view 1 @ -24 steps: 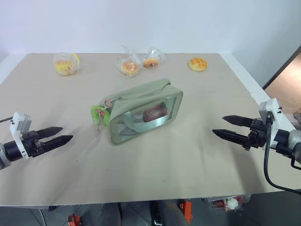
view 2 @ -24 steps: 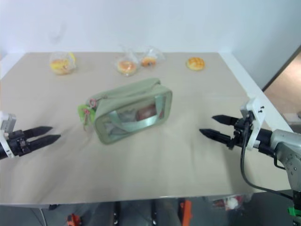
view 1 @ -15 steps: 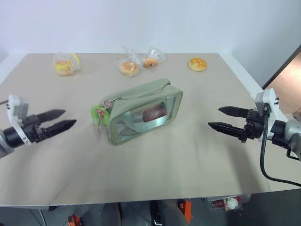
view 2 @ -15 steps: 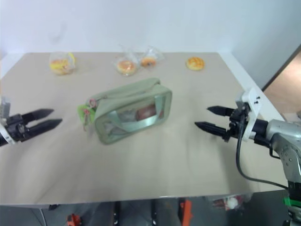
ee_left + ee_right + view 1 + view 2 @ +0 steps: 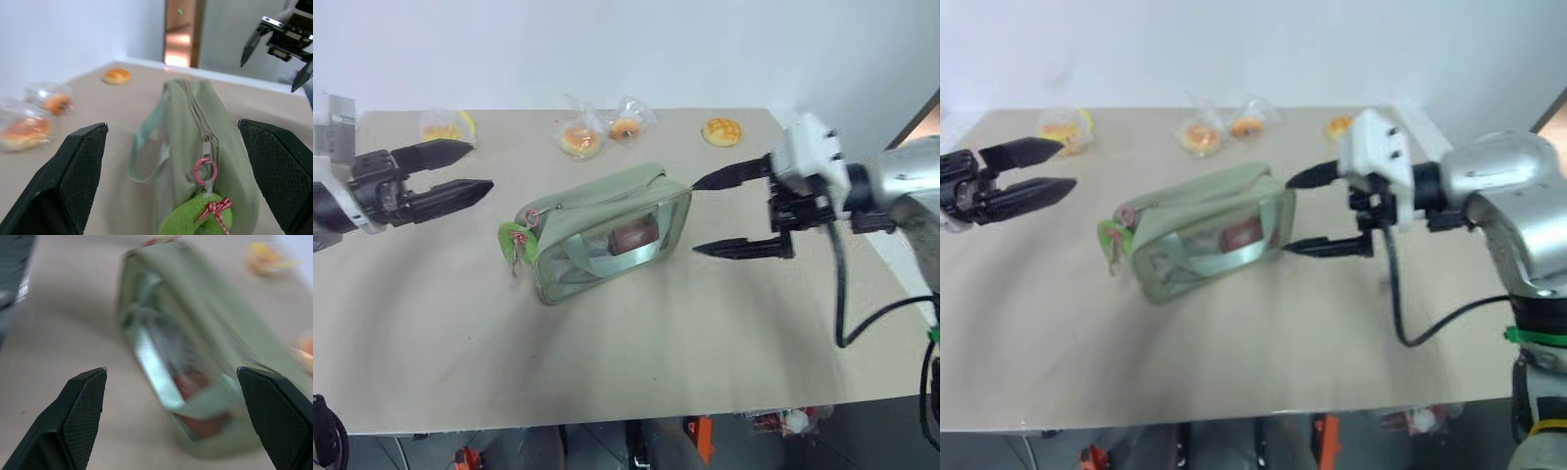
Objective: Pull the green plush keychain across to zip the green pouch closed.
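Observation:
The green pouch point(image 5: 607, 230) lies in the middle of the table with its clear window facing me and a reddish item inside. The green plush keychain point(image 5: 516, 238) hangs on a pink ring from the zipper pull at the pouch's left end, also seen close up as the keychain point(image 5: 195, 218). My left gripper point(image 5: 480, 164) hovers open to the left of the keychain, apart from it. My right gripper point(image 5: 695, 218) stands open just off the pouch's right end, one finger above the other, with nothing between them.
Three buns in clear bags point(image 5: 445, 127), point(image 5: 579, 140), point(image 5: 628, 127) and a bare bun point(image 5: 724, 131) lie along the table's far edge. Bare beige tabletop point(image 5: 636, 343) spreads in front of the pouch. A black cable hangs from my right arm.
Both arms have risen and swung inward toward the pouch. The right gripper has come up to the pouch's right end and rolled. The pouch and keychain have stayed put.

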